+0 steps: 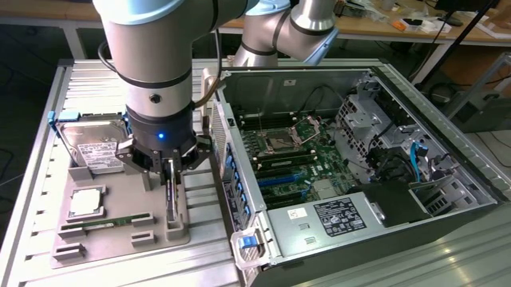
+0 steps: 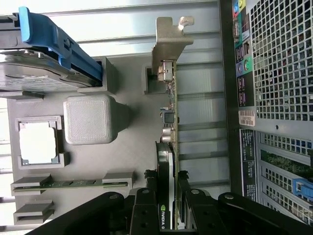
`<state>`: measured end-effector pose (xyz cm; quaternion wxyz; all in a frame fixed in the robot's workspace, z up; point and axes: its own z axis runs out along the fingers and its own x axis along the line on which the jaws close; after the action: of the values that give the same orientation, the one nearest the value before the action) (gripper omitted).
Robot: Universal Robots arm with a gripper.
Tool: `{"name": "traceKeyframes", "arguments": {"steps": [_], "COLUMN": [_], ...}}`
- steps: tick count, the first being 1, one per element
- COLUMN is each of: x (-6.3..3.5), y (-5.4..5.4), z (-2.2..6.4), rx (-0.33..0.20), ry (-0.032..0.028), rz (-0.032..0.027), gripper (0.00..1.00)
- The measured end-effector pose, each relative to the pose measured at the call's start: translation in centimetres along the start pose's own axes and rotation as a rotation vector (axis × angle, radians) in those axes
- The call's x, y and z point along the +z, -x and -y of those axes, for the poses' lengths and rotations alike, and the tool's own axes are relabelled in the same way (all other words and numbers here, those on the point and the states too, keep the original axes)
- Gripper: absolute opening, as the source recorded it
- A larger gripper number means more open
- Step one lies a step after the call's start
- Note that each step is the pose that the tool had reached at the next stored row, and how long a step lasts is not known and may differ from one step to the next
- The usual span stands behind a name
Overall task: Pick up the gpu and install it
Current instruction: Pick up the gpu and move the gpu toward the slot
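The gpu (image 1: 171,200) stands on edge in a slot of the grey holder tray (image 1: 119,242), to the exterior view's left of the open computer case (image 1: 319,155). In the wrist view the gpu (image 2: 171,112) runs lengthwise, with its silver end bracket (image 2: 168,39) at the far end and its black fan side near the fingers. My gripper (image 1: 170,170) is straight above the card. Its black fingers (image 2: 146,200) sit against both faces, so the gripper (image 2: 168,208) is shut on the gpu. The card's lower edge still rests in the holder.
The same tray holds a silver hard drive (image 1: 92,146) with blue rails (image 2: 54,39), a processor chip (image 1: 85,202) and a narrow green memory stick (image 1: 108,222). A grey block (image 2: 90,119) stands beside the card. The case wall (image 2: 279,73) is close on the other side.
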<state>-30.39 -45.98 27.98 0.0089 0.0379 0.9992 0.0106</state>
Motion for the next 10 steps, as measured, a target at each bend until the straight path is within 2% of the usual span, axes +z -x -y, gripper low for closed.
{"name": "traceKeyframes", "arguments": {"steps": [10], "x": [-0.23], "y": [0.00], "z": [0.00], "rx": [0.000], "ry": [0.0000], "rz": [0.0000], "gripper": [0.27]}}
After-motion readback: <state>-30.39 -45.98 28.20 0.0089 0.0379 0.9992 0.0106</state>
